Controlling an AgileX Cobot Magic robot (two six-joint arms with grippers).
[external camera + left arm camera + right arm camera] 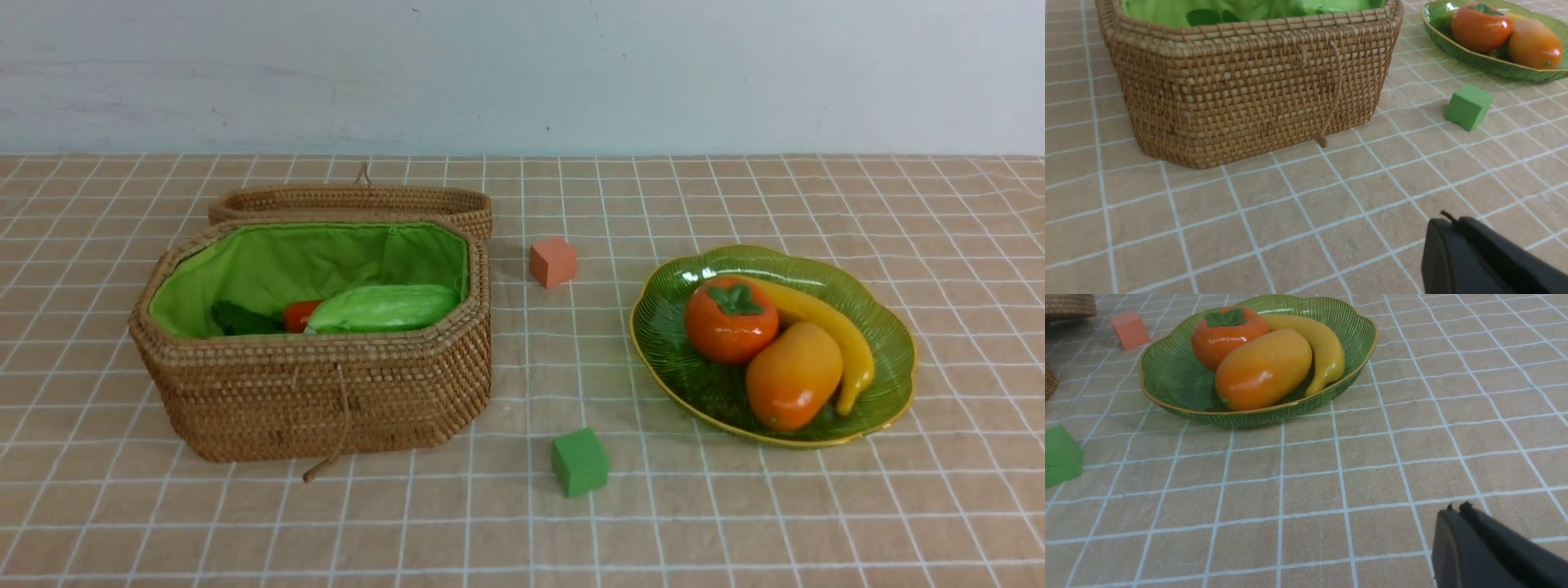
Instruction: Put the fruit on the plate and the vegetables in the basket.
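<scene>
On the green glass plate (894,343) lie the fruit: a persimmon (731,320), a mango (793,376) and a banana (833,331). The open wicker basket (326,392) holds vegetables: a bumpy green cucumber (384,308), a bit of orange carrot (300,315) and dark leaves (242,320). Neither arm shows in the front view. My left gripper (1455,222) hangs shut and empty above the cloth, short of the basket (1249,94). My right gripper (1455,510) is shut and empty too, near the plate (1180,379) with its mango (1263,369).
A salmon-pink cube (553,261) sits between basket and plate towards the back. A green cube (580,462) lies nearer the front. The basket's lid (359,200) lies open behind it, and its string tie (335,441) hangs down the front wall.
</scene>
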